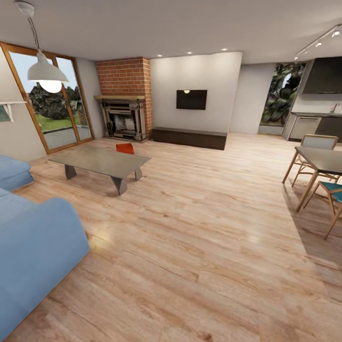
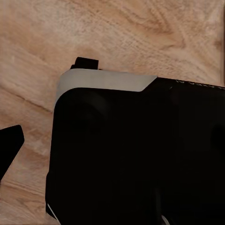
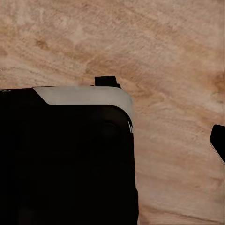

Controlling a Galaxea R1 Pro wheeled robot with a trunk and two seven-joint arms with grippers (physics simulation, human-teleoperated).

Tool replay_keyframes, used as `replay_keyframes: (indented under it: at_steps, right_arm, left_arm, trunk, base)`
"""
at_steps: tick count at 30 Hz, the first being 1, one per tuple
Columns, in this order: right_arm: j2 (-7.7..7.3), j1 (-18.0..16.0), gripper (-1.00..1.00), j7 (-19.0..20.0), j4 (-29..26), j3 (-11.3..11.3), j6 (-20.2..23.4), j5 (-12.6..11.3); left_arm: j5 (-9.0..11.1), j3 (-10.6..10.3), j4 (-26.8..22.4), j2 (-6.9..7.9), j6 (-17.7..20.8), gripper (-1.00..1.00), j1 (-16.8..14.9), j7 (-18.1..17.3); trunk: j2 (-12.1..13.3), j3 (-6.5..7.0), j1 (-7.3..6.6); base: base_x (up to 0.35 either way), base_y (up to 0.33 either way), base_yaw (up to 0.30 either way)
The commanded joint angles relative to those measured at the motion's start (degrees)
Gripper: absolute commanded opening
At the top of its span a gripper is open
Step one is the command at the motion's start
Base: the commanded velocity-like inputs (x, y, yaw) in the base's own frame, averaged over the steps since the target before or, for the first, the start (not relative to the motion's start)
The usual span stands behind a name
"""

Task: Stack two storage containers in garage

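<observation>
The head view looks across the living room, its light wood-plank floor [image 1: 199, 228] filling most of the frame. At left of centre stands a low grey coffee table [image 1: 99, 161], and just behind its far edge an orange-red storage container [image 1: 125, 148] shows (only part of it is seen, and whether it sits on the floor or touches the table cannot be told). Behind it, in the upper left, is the brick fireplace [image 1: 124, 102], with wood-framed glass doors [image 1: 52, 107] further left and a white hanging lamp [image 1: 46, 71] in front of them. A blue sofa [image 1: 33, 247] takes the lower left corner. A dark screen [image 1: 191, 99] hangs on the white wall at upper centre above a low dark bench [image 1: 189, 137]. At the right edge are a dining table [image 1: 323, 161] and chairs [image 1: 317, 145].

Both wrist views look down at wood planks past a dark robot body [image 2: 140, 154]; whether either arm's jaws are released or clenched cannot be told.
</observation>
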Motion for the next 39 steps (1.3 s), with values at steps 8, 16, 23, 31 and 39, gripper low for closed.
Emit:
replay_keyframes:
  at_steps: [8, 16, 23, 31, 39]
  right_arm:
    - [0.05, -0.06, 1.00, -0.04, 0.17, 0.45, -0.28, -0.44]
    - [0.05, -0.06, 1.00, -0.04, 0.17, 0.45, -0.39, -0.45]
    - [0.05, -0.06, 1.00, -0.04, 0.17, 0.45, -0.45, -0.88]
    - [0.05, -0.06, 1.00, -0.04, 0.17, 0.45, -0.45, -0.92]
    - [0.05, -0.06, 1.00, -0.04, 0.17, 0.45, -0.37, -0.79]
  left_arm:
    - [0.46, -0.04, 0.02, -0.01, -0.07, 1.00, -0.03, -0.07]
    - [0.46, -0.04, 0.04, -0.04, -0.07, 1.00, -0.03, -0.07]
    - [0.46, -0.04, 0.02, -0.04, -0.07, 1.00, -0.03, -0.07]
    - [0.46, -0.04, 0.03, -0.04, -0.07, 1.00, -0.03, -0.07]
    - [0.46, -0.04, 0.03, -0.02, -0.07, 1.00, -0.03, -0.07]
  trunk:
    - [-0.03, -0.06, 0.03]
    - [-0.03, -0.06, 0.03]
    - [-0.03, 0.10, 0.03]
    - [-0.03, 0.43, 0.03]
    - [-0.03, 0.50, 0.03]
  base:
    - [0.323, 0.000, 0.000]
    - [0.323, 0.000, 0.000]
    - [0.323, 0.000, -0.138]
    - [0.323, 0.000, -0.209]
    - [0.323, 0.000, -0.037]
